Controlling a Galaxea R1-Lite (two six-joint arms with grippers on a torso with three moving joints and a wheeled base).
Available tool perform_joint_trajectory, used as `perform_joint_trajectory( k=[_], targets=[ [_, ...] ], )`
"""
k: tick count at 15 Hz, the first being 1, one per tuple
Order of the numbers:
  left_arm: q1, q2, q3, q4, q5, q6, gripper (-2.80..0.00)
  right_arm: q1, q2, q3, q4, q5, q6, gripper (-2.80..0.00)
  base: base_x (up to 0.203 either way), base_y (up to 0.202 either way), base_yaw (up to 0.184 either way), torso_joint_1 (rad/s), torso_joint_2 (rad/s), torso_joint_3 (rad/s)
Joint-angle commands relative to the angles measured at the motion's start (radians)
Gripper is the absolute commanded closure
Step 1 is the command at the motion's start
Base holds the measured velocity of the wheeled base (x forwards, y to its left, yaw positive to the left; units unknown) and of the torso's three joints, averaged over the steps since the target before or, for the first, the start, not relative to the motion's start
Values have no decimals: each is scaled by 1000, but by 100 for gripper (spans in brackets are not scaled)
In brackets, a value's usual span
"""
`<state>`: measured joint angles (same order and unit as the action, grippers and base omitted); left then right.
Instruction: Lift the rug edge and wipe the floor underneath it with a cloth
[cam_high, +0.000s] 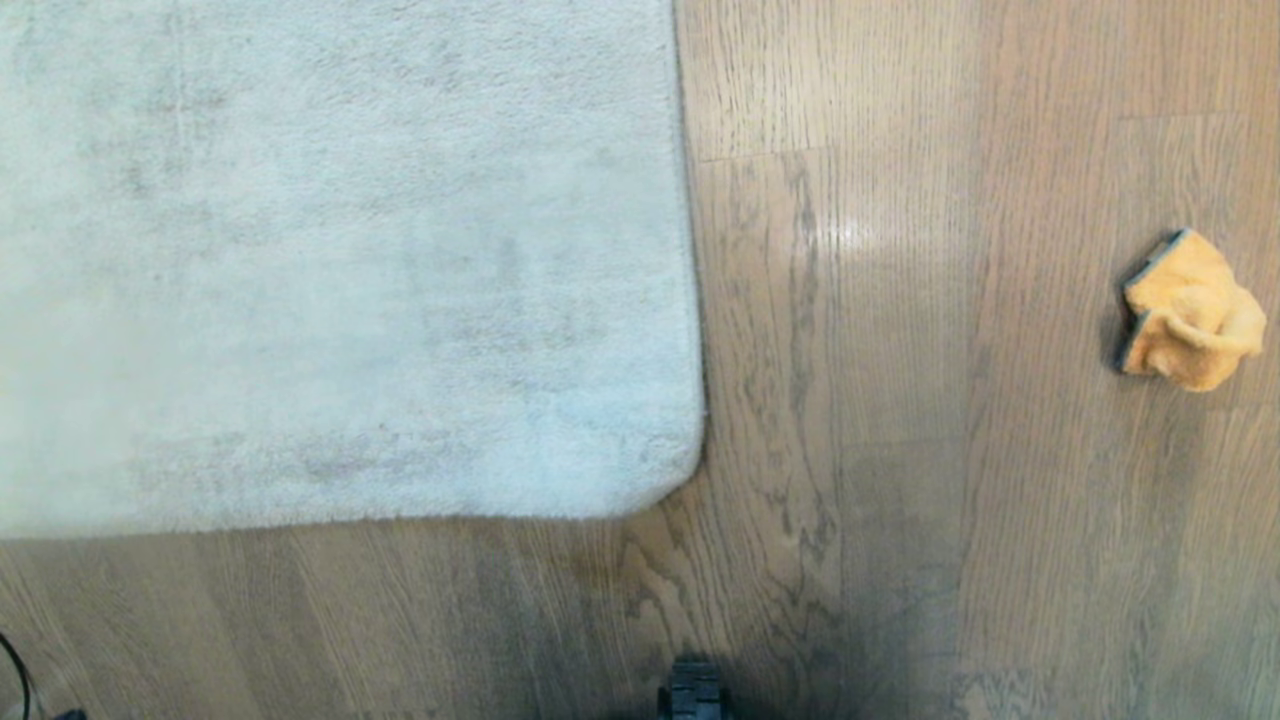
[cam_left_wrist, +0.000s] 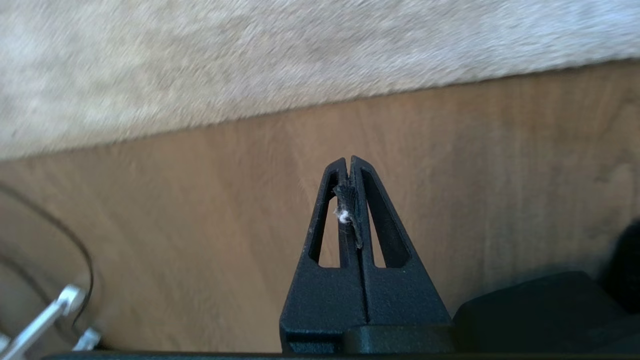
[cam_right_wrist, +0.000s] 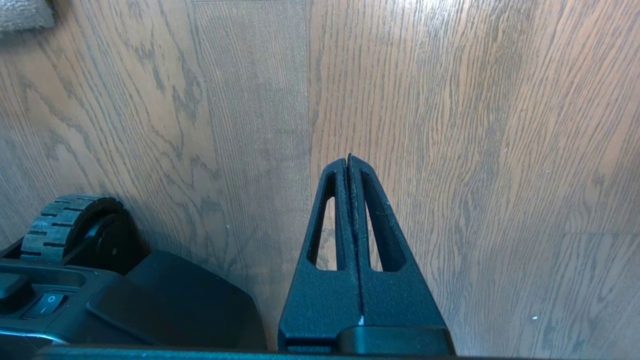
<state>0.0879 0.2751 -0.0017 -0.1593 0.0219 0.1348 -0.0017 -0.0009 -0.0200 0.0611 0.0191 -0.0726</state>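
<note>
Left hand (cam_left_wrist: 349, 161), pressed closed, hangs near rug edge (cam_left_wrist: 320, 102) above floor (cam_left_wrist: 200, 210).

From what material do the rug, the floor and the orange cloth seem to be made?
The rug: probably a soft synthetic short pile, pale grey, fuzzy and matte.
The floor: wood or wood-look planks; grain lines and plank seams show, with a slight sheen.
The cloth: likely microfibre, orange-yellow, fluffy, crumpled, with a dark trim.
</note>
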Motion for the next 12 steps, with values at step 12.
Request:
perform_joint_trajectory(
  k=[12],
  targets=[
    [-89, -275, 0, 158, -19, -112, 0, 0, 2, 0, 0, 1, -1, 0, 0, 0, 0, 0, 0, 0]
  ],
)
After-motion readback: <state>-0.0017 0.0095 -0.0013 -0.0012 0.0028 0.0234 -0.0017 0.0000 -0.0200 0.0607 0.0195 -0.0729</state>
